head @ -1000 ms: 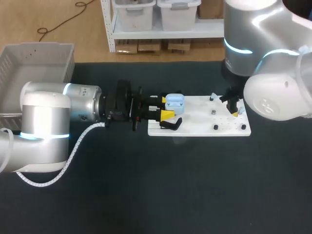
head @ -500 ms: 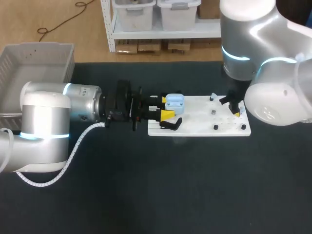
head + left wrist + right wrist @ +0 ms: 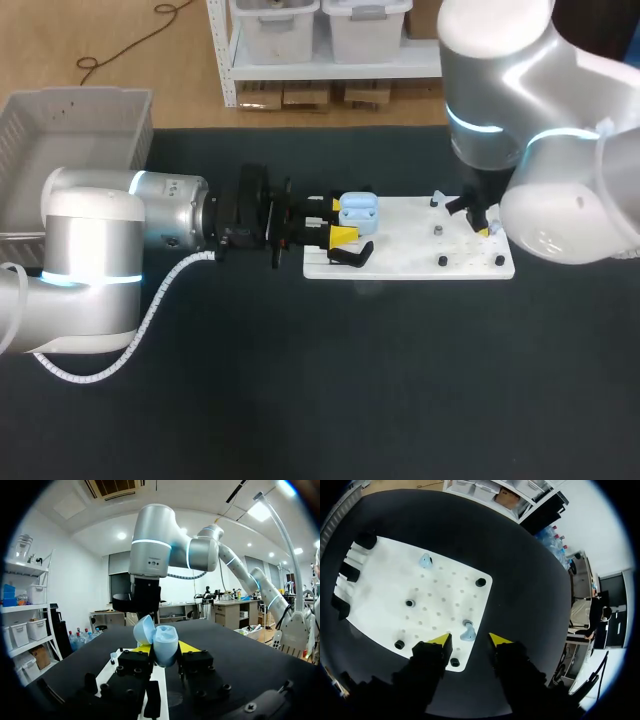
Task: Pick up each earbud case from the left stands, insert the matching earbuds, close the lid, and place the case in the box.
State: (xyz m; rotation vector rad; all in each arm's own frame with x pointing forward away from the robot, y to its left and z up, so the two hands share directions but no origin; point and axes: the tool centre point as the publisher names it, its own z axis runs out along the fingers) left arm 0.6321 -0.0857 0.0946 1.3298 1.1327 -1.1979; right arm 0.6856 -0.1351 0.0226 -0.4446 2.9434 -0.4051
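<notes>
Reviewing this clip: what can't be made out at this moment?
Inside of the open light blue earbud case: too small in head view, turned away in left wrist view.
Grey plastic basket: cut off by head view's left edge.

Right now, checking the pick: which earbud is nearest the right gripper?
The earbud just ahead of the right gripper; the other earbud lies across the board.

1. My bench [image 3: 350,400] has a dark, matte top.
2. A white perforated board [image 3: 400,225] lies flat on it, right of the middle and toward the far side.
3. A pale slatted box [image 3: 80,97] sits at its far left corner.
</notes>
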